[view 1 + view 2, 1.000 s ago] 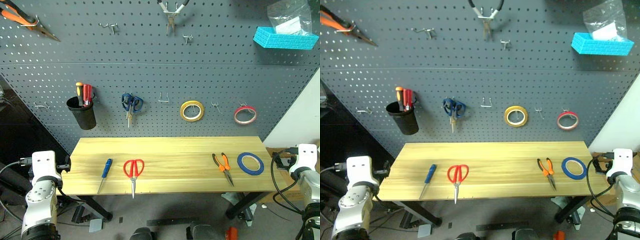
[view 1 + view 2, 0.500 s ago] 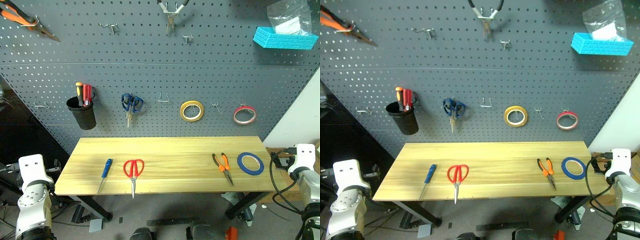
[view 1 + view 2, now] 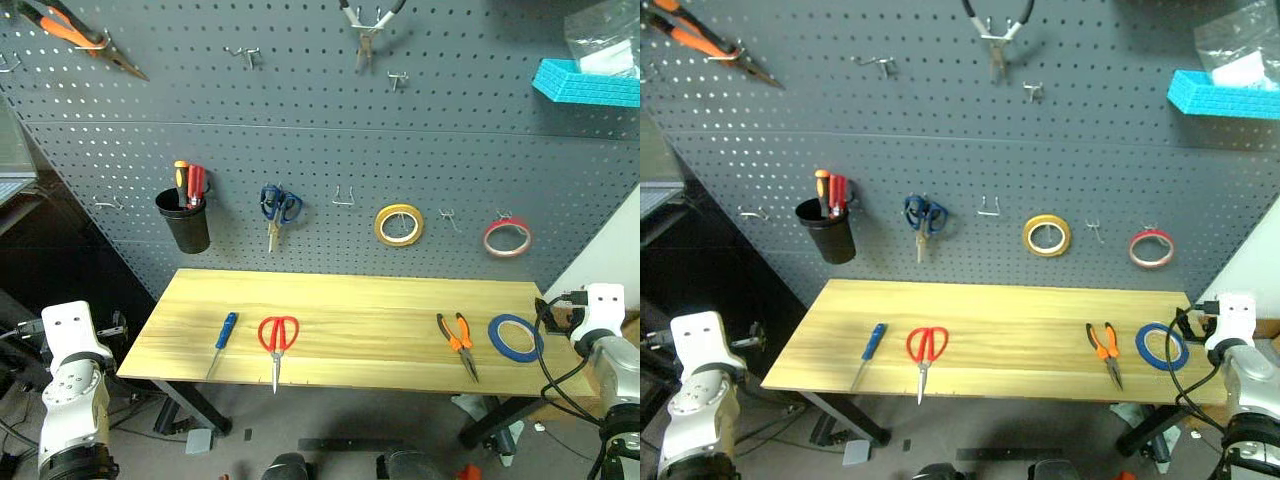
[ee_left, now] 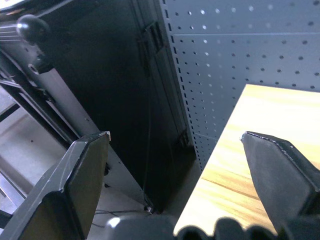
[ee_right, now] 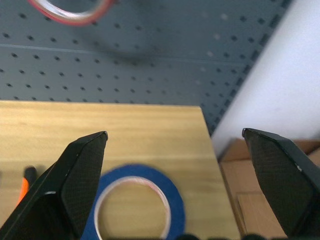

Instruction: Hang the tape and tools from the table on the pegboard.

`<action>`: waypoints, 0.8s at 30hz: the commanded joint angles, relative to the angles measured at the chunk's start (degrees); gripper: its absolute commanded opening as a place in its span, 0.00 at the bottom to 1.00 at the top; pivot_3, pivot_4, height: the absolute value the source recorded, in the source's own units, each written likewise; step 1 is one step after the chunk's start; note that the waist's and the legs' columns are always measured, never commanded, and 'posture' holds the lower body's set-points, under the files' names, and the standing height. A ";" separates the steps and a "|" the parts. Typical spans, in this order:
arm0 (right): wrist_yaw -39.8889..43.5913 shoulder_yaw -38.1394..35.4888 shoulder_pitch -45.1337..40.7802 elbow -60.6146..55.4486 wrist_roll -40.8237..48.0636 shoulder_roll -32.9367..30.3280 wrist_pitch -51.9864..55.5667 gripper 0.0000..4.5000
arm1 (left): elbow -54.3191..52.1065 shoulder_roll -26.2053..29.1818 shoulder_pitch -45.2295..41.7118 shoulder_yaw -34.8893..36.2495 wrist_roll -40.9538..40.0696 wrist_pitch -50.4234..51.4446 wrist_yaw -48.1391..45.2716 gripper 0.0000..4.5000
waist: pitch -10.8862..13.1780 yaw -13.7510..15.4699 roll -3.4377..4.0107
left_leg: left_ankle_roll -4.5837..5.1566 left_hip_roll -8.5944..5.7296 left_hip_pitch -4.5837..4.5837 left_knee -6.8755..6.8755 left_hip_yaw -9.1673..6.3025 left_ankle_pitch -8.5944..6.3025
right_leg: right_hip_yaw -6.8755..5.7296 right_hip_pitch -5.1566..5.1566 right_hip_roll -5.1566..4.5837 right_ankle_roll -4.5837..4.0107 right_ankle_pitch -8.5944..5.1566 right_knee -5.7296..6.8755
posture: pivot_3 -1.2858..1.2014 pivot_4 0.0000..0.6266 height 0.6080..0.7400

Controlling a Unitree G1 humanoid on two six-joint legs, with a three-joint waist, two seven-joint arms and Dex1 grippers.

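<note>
Your right gripper (image 5: 175,200) stands wide apart and empty, just off the bench's right end, looking down on the tape (image 5: 134,205), which lies flat near the right end of the bench (image 3: 350,300) toward the front edge. Your left gripper (image 4: 175,195) is likewise spread and holding nothing, off the bench's left end near its front corner.

The tape looks light and thin-walled, probably springy if squeezed across. I'd pinch one side of the ring through the wall, one finger inside, rather than span it.

Just left of it, the pliers (image 3: 455,340) lie with the nose toward the front edge. They are likely the heaviest piece, stiff, with grippy sleeves; take them across both handles.

Toward the left end, the scissors (image 3: 277,338) point at the front edge: hard, slick loops, so grip at the neck below them. The screwdriver (image 3: 222,338) beside them is slim and may roll; clamp the handle.

The pegboard (image 3: 330,150) behind has bare hooks.
</note>
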 commanded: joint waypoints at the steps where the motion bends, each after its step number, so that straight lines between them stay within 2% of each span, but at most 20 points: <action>1: 0.15 -0.27 0.41 -3.97 0.58 -0.38 0.65 1.00 | -3.88 0.06 -1.35 -0.68 -0.24 -1.18 -0.98 1.00 | 0.07 0.62 0.08 | 0.00 0.02 -0.01 -0.05 0.05 0.00 | 0.02 0.04 0.01 -0.02 -0.05 0.02 | 0.50 0.05 1.00; 6: 5.37 2.74 5.45 -16.78 1.56 -0.71 7.80 1.00 | -15.47 1.29 -1.32 -11.47 0.50 2.37 -13.05 1.00 | 0.83 1.78 0.38 | 0.00 0.02 -0.22 -0.16 0.39 -0.01 | 0.06 -0.01 0.05 0.01 -0.19 0.00 | 0.48 0.15 1.00; 11: 7.72 6.03 7.51 -26.89 1.26 -2.03 18.67 1.00 | -24.92 4.00 -4.02 -19.98 -3.38 8.93 -27.84 1.00 | 3.62 1.73 0.68 | 0.04 0.16 -0.12 -0.14 0.96 -0.01 | 0.67 -0.14 0.15 0.02 -0.18 0.10 | 0.46 0.26 1.00; 14: 7.34 7.03 5.68 -26.71 0.60 -2.87 23.57 1.00 | -28.32 5.64 -6.63 -24.41 -3.93 12.99 -33.56 1.00 | 5.36 1.04 0.59 | 0.05 0.24 -0.14 -0.12 1.21 -0.01 | 0.96 -0.30 0.27 0.03 -0.17 0.18 | 0.46 0.33 1.00; 18: 9.72 8.50 -0.18 -20.29 0.63 -4.46 29.40 1.00 | -32.58 5.68 -12.64 -31.98 -4.49 16.78 -41.34 1.00 | 7.79 0.28 0.38 | 0.21 0.22 -0.36 -0.07 1.47 -0.09 | 1.21 -0.52 0.28 0.20 -0.07 0.14 | 0.46 0.40 1.00; 20: 10.79 10.00 -2.83 -16.97 -0.30 -5.06 30.36 1.00 | -34.22 5.87 -14.70 -34.49 -5.29 18.46 -44.75 1.00 | 8.74 -0.04 0.25 | 0.30 0.21 -0.73 0.06 1.52 -0.14 | 1.26 -0.82 0.30 0.64 0.21 0.14 | 0.46 0.43 1.00; 24: 11.91 12.95 -9.26 -6.68 -3.01 -5.66 29.23 1.00 | -35.57 5.31 -18.89 -39.47 -5.32 19.56 -49.76 1.00 | 10.70 -0.90 0.01 | 0.43 0.22 -1.06 0.09 1.69 -0.22 | 1.37 -1.18 0.29 0.41 0.40 0.15 | 0.47 0.47 1.00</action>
